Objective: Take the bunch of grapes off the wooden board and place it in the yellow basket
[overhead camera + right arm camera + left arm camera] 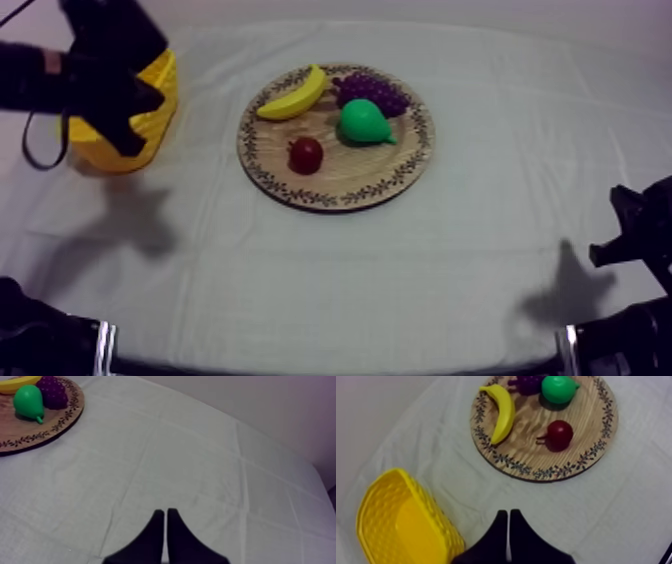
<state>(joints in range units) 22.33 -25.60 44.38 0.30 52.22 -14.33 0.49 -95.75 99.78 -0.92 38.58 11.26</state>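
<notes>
One cloth-covered surface (400,280) and two arms on it. The left arm (100,70) is up at 10 o'clock, hanging over the basket, and the left jaws are pressed together in a narrow wedge. The right arm (640,240) sits low at 4 o'clock with the right jaws pressed together too, over bare cloth.

One round board (400,170) sits mid-surface, and one yellow basket (160,110) is at its 9 o'clock, well apart from it.

Four fruits are on the board, one of each. The banana (295,95) is at 11 o'clock. The bunch of grapes (372,90) is on the board at 1 o'clock, and its long axis runs roughly 10 to 4; I can't tell which end carries the stem. The pear (360,122) is just beside it at the bunch's 6 o'clock. The small red fruit (306,154) is at 8 o'clock.
</notes>
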